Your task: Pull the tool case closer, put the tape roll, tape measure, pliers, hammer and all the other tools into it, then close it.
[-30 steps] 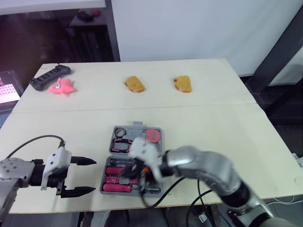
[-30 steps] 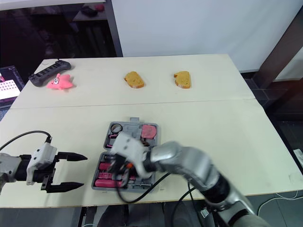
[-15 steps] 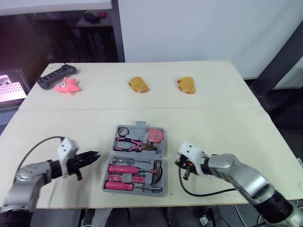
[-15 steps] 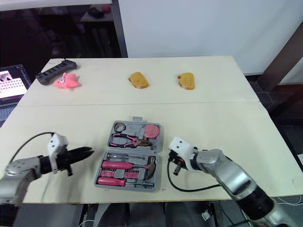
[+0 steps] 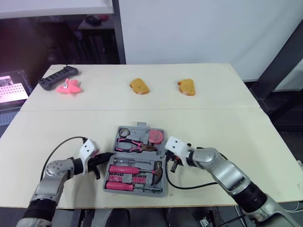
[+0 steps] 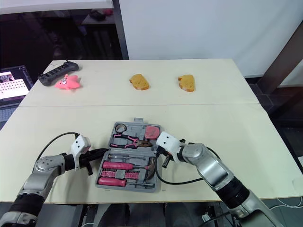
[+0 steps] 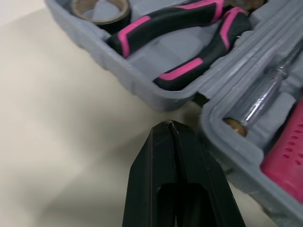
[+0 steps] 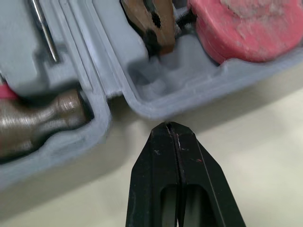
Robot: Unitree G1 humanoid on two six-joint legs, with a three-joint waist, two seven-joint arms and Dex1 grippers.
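The grey tool case [image 5: 135,191] lies open near the table's front edge. Its far half holds the tape roll [image 5: 124,132], the pink-handled pliers [image 5: 135,144] and the pink tape measure [image 5: 155,136]. Its near half holds the hammer [image 5: 157,170], a pink-handled screwdriver and a clear-handled one. My left gripper [image 5: 107,156] is shut and empty, its tips at the case's left side where the two halves meet [image 7: 158,97]. My right gripper [image 5: 169,163] is shut and empty too, its tips at the same fold on the right side [image 8: 156,108].
Two brown bread-like pieces [image 5: 138,86] [image 5: 186,87] lie at the back of the table. A pink toy [image 5: 69,87] and a black power strip [image 5: 57,79] sit at the back left. A black cable [image 5: 199,184] trails from my right arm.
My left gripper went from wide open to shut and moved right up to the case's left side. My right arm came down from over the case and settled at its right side.
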